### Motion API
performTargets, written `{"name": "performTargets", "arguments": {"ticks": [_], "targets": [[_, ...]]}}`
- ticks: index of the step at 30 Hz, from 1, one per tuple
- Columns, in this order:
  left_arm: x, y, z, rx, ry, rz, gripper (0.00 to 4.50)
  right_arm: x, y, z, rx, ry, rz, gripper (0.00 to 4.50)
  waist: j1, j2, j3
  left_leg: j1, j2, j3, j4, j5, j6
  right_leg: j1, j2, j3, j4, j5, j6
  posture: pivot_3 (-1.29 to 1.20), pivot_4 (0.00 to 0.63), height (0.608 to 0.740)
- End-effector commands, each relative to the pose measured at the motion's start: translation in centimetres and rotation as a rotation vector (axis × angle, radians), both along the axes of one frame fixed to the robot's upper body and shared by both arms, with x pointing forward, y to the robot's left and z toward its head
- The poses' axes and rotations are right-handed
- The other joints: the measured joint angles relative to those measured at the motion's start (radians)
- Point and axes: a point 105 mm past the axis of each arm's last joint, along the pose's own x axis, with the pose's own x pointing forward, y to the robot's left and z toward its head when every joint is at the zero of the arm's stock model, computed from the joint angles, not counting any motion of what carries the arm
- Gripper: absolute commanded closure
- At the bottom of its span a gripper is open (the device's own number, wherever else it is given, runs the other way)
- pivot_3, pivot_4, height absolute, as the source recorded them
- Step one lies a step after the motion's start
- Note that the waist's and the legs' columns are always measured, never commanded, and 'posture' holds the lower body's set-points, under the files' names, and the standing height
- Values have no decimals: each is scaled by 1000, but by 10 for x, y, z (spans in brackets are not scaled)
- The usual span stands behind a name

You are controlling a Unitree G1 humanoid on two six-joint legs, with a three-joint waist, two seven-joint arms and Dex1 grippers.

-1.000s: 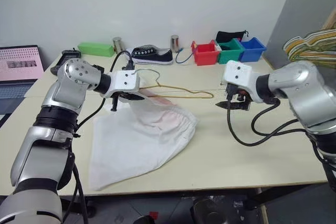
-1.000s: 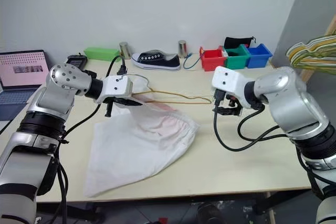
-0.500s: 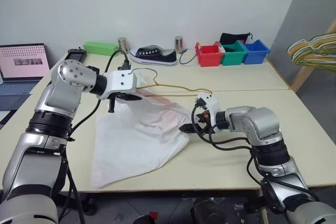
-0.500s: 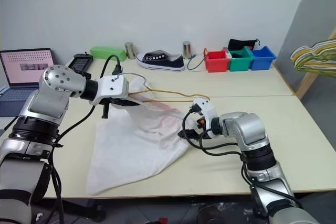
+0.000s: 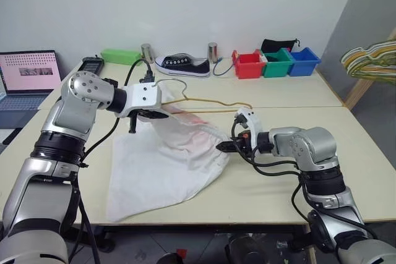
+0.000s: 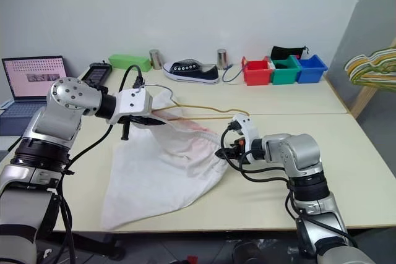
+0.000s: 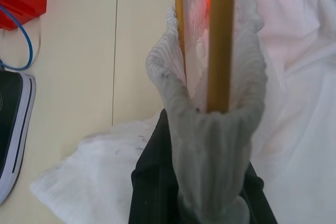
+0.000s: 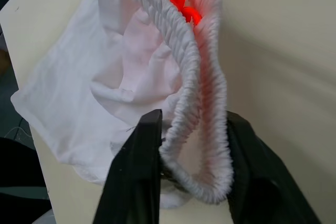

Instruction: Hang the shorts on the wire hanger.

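We see the shorts [image 5: 167, 165] spread over the middle of the desk [image 5: 278, 190], their legs trailing toward its near edge. Our left gripper [image 5: 151, 114] is clamped on one end of the gathered waistband, lifted off the desk, and the wire hanger [image 5: 213, 104] runs from that grip toward the desk's centre, its near end tucked inside the waistband in the left wrist view. Our right gripper [image 6: 224, 151] sits low at the opposite end of the waistband; its two black fingers [image 8: 140, 161] stand narrowly apart with the ribbed elastic looped between them. A black sneaker [image 5: 180, 65] and coloured bins [image 5: 276, 62] line the far edge.
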Motion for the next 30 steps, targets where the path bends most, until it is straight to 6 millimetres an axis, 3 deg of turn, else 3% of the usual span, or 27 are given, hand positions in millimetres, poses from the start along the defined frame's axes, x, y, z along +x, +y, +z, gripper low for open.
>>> {"name": "performTargets", "arguments": {"ticks": [1,3,8,12,16,30], "targets": [[3,12,27,-23,-84,39,4500,0,-6,8,-3,-50,-1,4029,1,0,0,0,0,0,0,0,0,0,0,0,0,0,0,-254,10,740],[3,14,28,-32,-83,48,4500,0,-7,8,-4,-49,-1,4418,1,0,0,0,0,0,0,0,0,0,0,0,0,0,0,-253,7,740],[3,21,31,-62,-61,89,4500,2,-14,8,-43,-87,-11,4467,1,0,0,0,0,0,0,0,0,0,0,0,0,0,0,-253,3,740],[-9,28,28,-83,15,98,4500,13,-37,9,-203,-229,-28,4467,1,0,0,0,0,1,0,0,0,-1,0,1,-1,0,0,-253,3,740],[-22,31,20,-74,91,92,4500,24,-59,22,-288,-327,-25,4467,1,0,0,0,1,1,-2,0,0,-1,-1,1,-2,0,0,-260,7,740],[-25,59,-18,109,109,147,4500,18,-62,61,-344,-443,44,4467,1,0,0,0,1,1,-3,0,0,-2,0,1,-3,0,0,-280,20,740]]}}
